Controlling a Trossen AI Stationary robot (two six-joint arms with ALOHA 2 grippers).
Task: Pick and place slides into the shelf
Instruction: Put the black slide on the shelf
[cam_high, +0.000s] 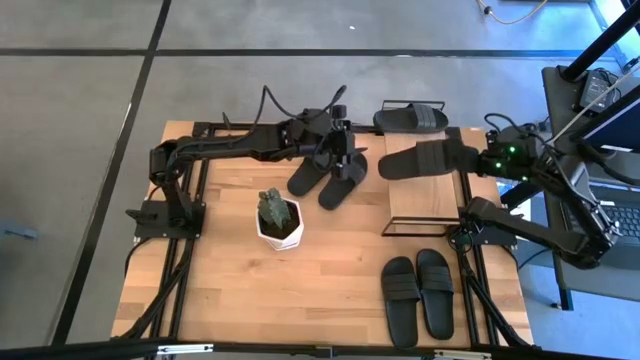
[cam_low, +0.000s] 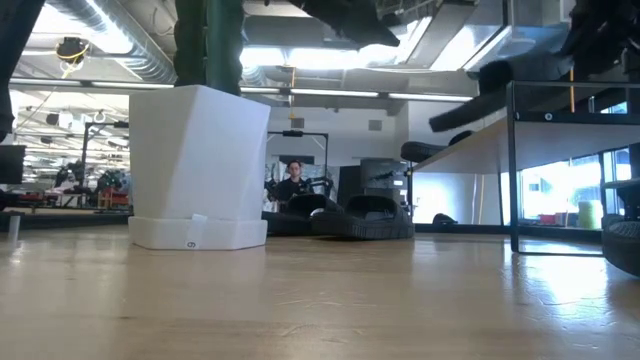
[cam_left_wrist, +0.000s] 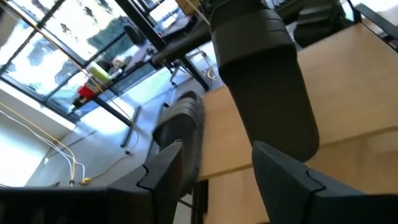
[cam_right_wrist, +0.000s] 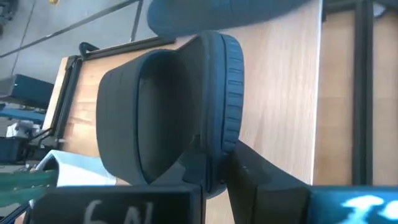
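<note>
Looking down from above, you can see one black slide (cam_high: 420, 160) held over the light wood top of the shelf (cam_high: 425, 205), and your right gripper (cam_high: 470, 160) has its fingers squeezed together on the slide's edge. In the right wrist view that slide (cam_right_wrist: 168, 112) shows a wide, smooth strap and a ridged rim. Another slide (cam_high: 411, 117) lies at the far side of the shelf, partly off the table edge. Two more slides (cam_high: 325, 180) lie side by side near the far middle of the table, and your left gripper (cam_high: 342, 150) hangs right above them with its fingers apart. You cannot tell from above if it touches them, because the arm hides part of them. In the left wrist view the gap between the spread fingers (cam_left_wrist: 165, 165) shows mostly wood, with a slide on either side. The last pair (cam_high: 420, 292) lies flat on the near side of the table, close to the right edge. A white pot (cam_high: 279, 222) with a spiky green plant stands near the middle, with bare wood around it.
</note>
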